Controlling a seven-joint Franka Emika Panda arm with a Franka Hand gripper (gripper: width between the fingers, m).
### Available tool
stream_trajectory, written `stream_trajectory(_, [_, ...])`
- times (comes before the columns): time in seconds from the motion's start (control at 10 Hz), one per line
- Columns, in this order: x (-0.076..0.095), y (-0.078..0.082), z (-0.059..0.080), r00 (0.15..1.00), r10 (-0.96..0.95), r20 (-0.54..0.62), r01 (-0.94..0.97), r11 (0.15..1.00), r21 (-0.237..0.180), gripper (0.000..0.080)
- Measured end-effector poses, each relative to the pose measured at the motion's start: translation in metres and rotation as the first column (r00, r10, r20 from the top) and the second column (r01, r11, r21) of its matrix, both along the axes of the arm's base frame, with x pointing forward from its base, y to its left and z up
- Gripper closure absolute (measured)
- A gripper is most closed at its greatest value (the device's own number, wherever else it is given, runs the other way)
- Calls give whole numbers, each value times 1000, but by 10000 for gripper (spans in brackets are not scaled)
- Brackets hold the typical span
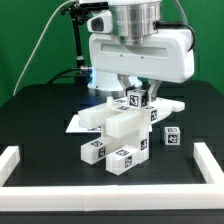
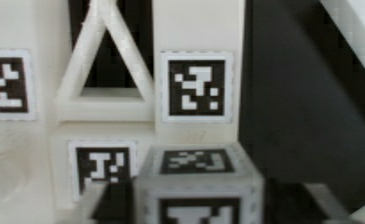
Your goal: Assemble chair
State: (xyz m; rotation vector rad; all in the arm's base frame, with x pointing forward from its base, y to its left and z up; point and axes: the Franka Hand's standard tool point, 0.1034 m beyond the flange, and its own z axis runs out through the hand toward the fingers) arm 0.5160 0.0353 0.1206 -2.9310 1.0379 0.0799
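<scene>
The chair's white tagged pieces lie in a cluster at the table's middle: a long panel (image 1: 122, 124), small blocks in front (image 1: 96, 150) (image 1: 122, 160) and one apart at the exterior view's right (image 1: 172, 137). My gripper (image 1: 134, 90) hangs straight over the cluster and is opening around a small tagged white block (image 1: 138, 98), which rests on the pieces below. In the wrist view this block (image 2: 198, 185) stands between the opening jaws, with dark fingers at both its sides. Beyond it stands a white slotted piece (image 2: 117, 90) with tags (image 2: 197, 86).
A low white border rail runs along the left (image 1: 10, 165), front (image 1: 110, 196) and right (image 1: 210, 165) of the black table. A thin flat white sheet (image 1: 78, 124) lies under the cluster's back left. A black stand and cables (image 1: 78, 45) rise behind.
</scene>
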Motion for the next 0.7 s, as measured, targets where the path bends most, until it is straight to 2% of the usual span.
stream_trajectory(0.1, [0,0,0,1000,1,0,-1,1000,0,318])
stream_trajectory(0.2, [0,0,0,999,32,1,-32,999,1,188])
stream_trajectory(0.4, [4,-1,3,977,215,19,-215,977,4,161])
stream_trajectory(0.5, [5,-3,3,934,355,31,-355,935,4,152])
stream_trajectory(0.7, [4,-2,2,786,615,64,-615,788,-12,151])
